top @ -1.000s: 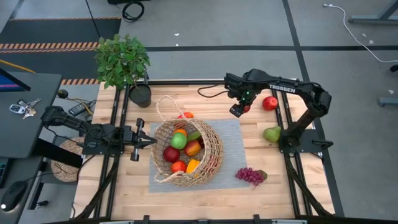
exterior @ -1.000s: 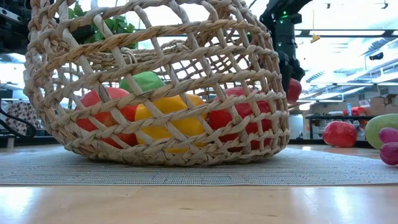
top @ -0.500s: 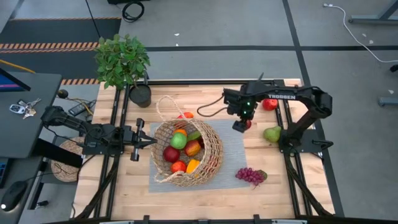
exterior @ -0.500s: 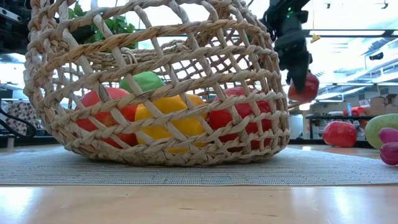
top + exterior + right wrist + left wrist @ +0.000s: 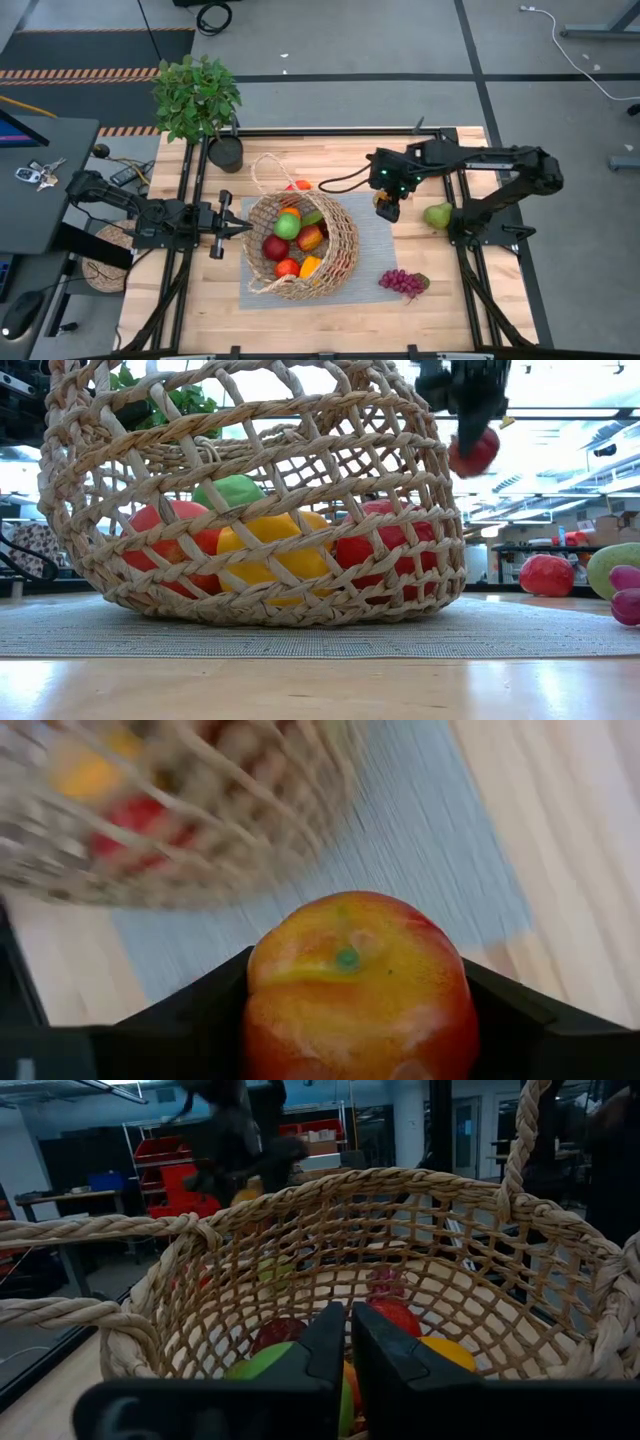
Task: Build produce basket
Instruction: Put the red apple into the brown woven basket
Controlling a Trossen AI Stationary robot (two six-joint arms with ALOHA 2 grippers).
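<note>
One red-and-yellow apple (image 5: 357, 985) sits clamped in the right gripper (image 5: 386, 204) above the grey mat's right edge, short of the tan wicker basket (image 5: 300, 245) at table centre, so releasing now would miss it, while the left gripper (image 5: 222, 226), fingers pinched narrow, waits beside the rim

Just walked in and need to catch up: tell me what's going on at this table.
The right gripper holds a red-and-yellow apple in its fingers above the grey mat, just right of the wicker basket, which already holds several fruits. The left gripper sits at the basket's left rim, fingers shut. A pear and purple grapes lie outside on the table.
</note>
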